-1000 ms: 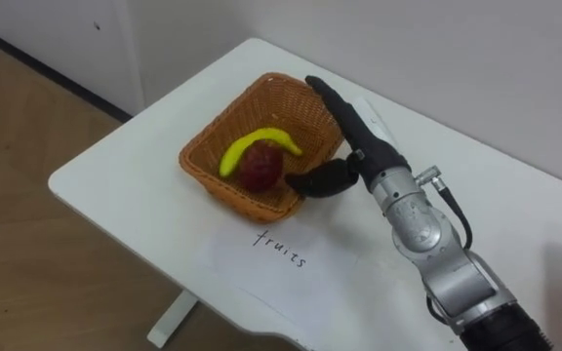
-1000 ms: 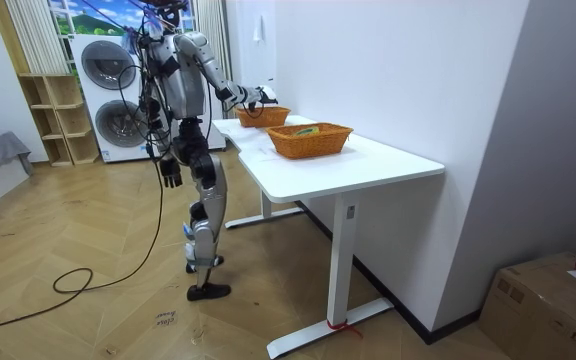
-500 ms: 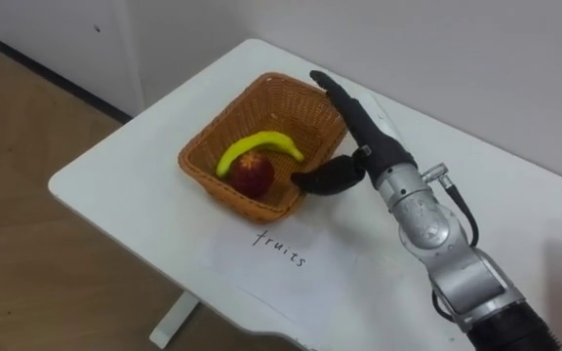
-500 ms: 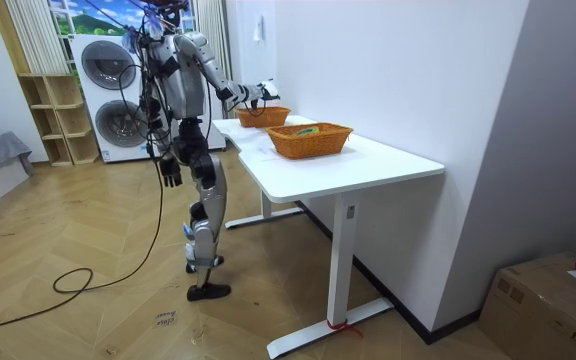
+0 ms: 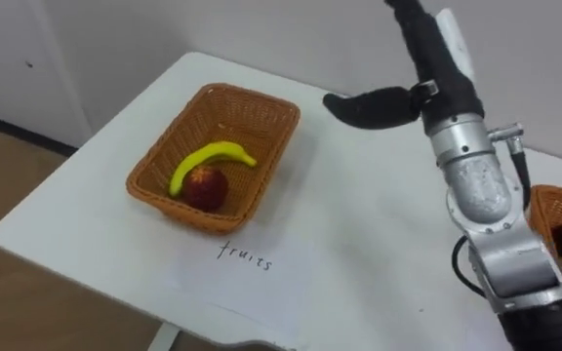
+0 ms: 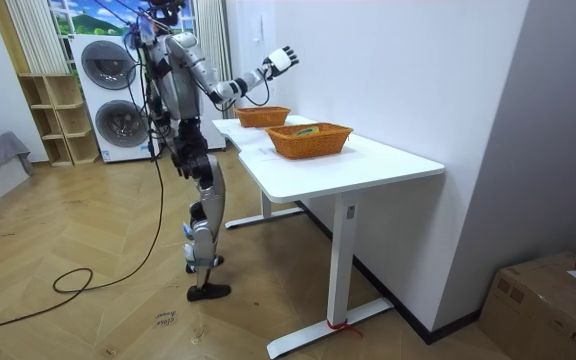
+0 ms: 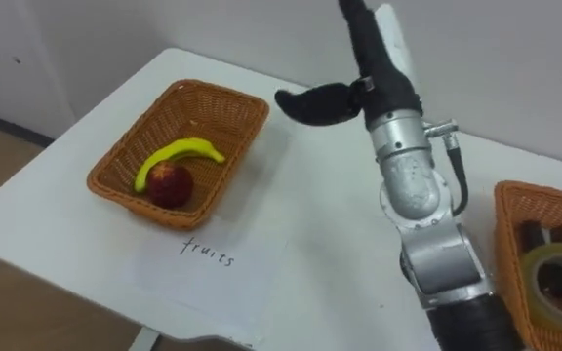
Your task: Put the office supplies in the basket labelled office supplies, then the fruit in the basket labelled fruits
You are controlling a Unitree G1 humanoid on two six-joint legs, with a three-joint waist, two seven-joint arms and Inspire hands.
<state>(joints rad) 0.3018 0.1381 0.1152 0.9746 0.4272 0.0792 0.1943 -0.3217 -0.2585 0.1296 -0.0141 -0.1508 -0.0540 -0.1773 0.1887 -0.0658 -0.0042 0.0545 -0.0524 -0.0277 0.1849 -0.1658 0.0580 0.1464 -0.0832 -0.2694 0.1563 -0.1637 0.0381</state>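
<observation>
A: Right hand (image 5: 439, 78)?
B: Upper right, above the table (image 5: 359, 224). Fingers straight and together, thumb out sideways, holding nothing.
A: Fruit?
B: Banana (image 5: 208, 159) and apple (image 5: 205, 187) touching, inside the basket (image 5: 247, 109) left of centre.

Tabletop (image 5: 359, 224): smooth, matt white surface. Basket (image 5: 261, 102) near the tabletop's left edge: woven wicker, rough and ribbed. Apple (image 5: 205, 187): glossy red skin. Banana (image 5: 213, 156): smooth, dull yellow peel. Paper sheet (image 5: 252, 283) at the front edge: matt white. Right hand (image 5: 435, 68): matt black plastic.
</observation>
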